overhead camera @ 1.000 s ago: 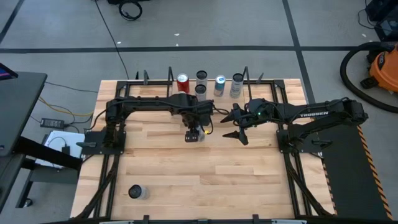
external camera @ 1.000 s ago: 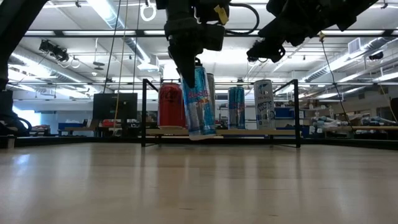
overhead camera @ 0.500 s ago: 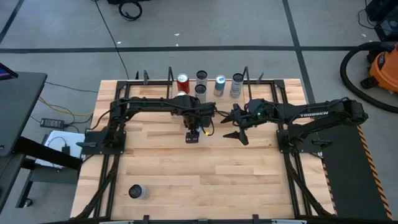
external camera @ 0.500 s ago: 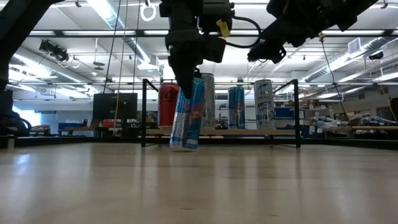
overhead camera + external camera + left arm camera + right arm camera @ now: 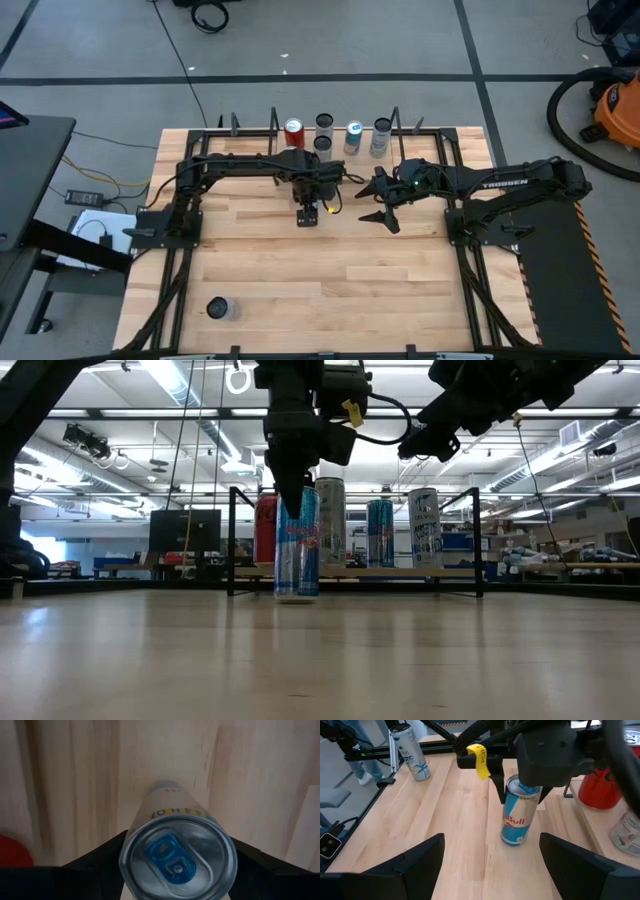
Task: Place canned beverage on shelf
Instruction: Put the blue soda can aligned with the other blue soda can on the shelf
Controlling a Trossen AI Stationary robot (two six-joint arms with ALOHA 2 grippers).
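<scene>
"Bull" on the held can; "TROSSEN" on right arm.

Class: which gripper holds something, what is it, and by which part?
The left gripper holds the blue-and-silver can by its top end; the right gripper holds nothing.

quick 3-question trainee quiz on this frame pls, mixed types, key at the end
1. True or false: the left pincer is shut on the blue-and-silver can, which stands upright.
2. Where is that can?
A. on the shelf board
B. on the table in front of the shelf
C. lying on its side at the table's near edge
3. Fill in: the right pincer hovers beside the left arm, open and holding ____.

Key: 1 true; 2 B; 3 nothing
</scene>
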